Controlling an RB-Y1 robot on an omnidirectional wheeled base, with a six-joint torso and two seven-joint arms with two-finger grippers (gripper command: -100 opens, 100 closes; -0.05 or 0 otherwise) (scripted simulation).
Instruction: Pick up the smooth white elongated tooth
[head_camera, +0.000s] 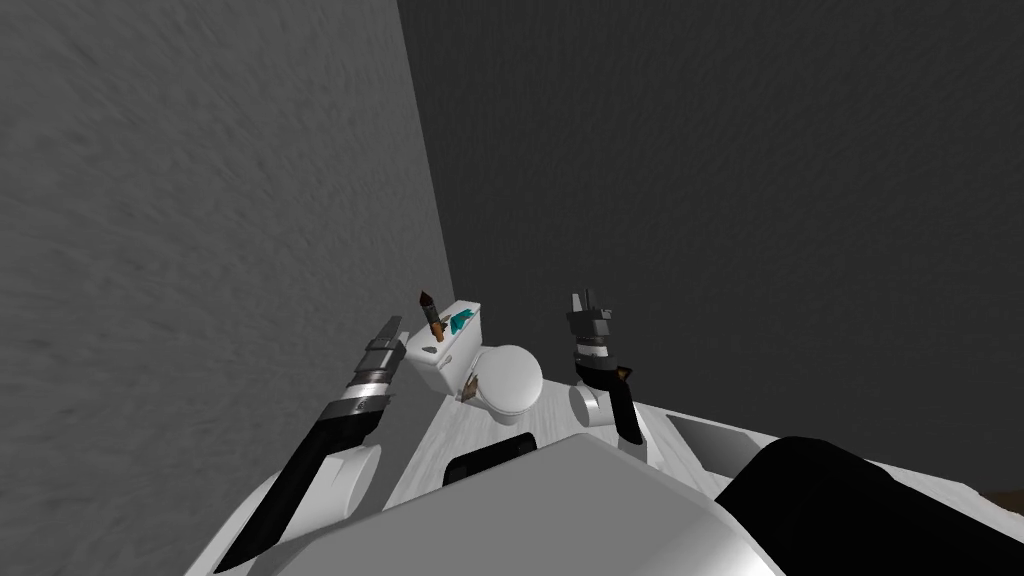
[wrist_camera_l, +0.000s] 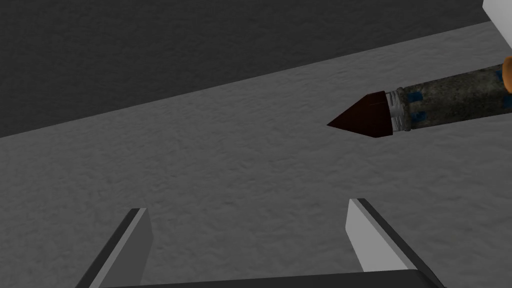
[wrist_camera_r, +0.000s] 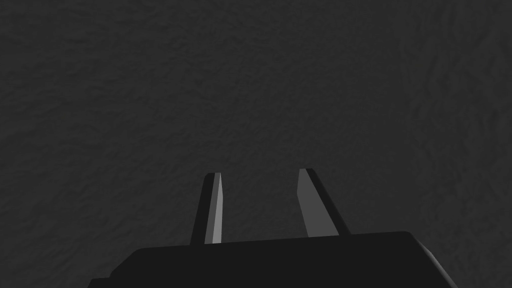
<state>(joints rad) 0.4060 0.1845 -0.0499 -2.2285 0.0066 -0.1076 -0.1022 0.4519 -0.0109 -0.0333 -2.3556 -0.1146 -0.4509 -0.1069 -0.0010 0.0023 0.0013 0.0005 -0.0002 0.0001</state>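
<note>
**Q:** Where do you stand?

**A:** In a corner where two grey walls (head_camera: 200, 250) meet, facing a white toilet (head_camera: 512, 378) on a pale floor (head_camera: 450, 440). Its tank (head_camera: 440, 368) backs against the lighter wall.

**Q:** What is on the tank?

**A:** A brush (head_camera: 431, 313) stands up from the lid, tilted, with its dark pointed tip on top. Just beside it lies something teal (head_camera: 461, 321). A small dark grey thing (head_camera: 429, 351) sits nearer the front of the lid. A small brown thing (head_camera: 468, 385) sticks up where the tank meets the bowl.

**Q:** And the tooth?

**A:** I cannot tell where it lies. I cannot make out a white, elongated shape against the white tank and bowl.

**Q:** Your left gripper?

**A:** My left gripper (head_camera: 392, 325) hangs just beside the tank, on its wall side and level with the lid. In the wrist view its fingers (wrist_camera_l: 372, 235) are spread wide with nothing between them. They point at the grey wall. The brush (wrist_camera_l: 450, 102) crosses ahead of one finger. It has a dark red tip, a silver ferrule and a mottled dark handle flecked with blue. Nothing touches the blades.

**Q:** The right one?

**A:** My right gripper (head_camera: 590, 298) is raised on the other side of the toilet, well apart from the tank. Its fingers (wrist_camera_r: 315, 205) stand a narrow gap apart and hold nothing.
</note>
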